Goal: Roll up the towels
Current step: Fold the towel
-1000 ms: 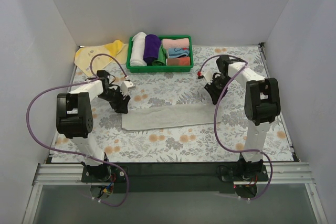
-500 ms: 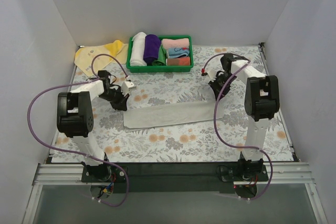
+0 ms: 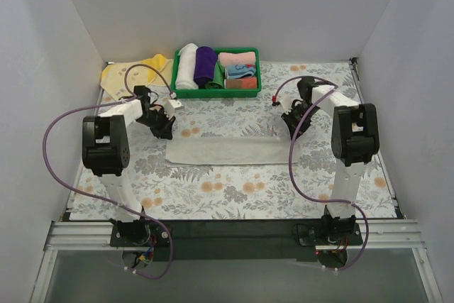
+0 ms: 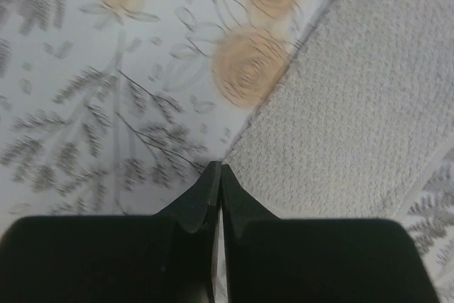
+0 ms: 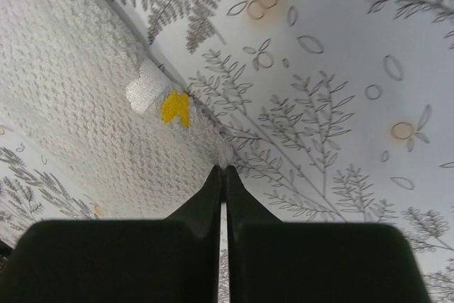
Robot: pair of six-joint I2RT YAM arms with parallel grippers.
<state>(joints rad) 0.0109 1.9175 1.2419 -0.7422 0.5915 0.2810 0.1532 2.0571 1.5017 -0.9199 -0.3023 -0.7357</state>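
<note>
No words, numbers or signs can be read anywhere, and the only label in sight is a little white and yellow tag (image 5: 157,97) on the edge of the grey towel (image 5: 78,90), with nothing on it to read.

Grey towel (image 4: 369,90), partly out of frame

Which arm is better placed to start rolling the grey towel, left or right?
Neither alone: the left gripper and the right gripper are each shut on a far corner of the grey towel, so both together seem best.
</note>
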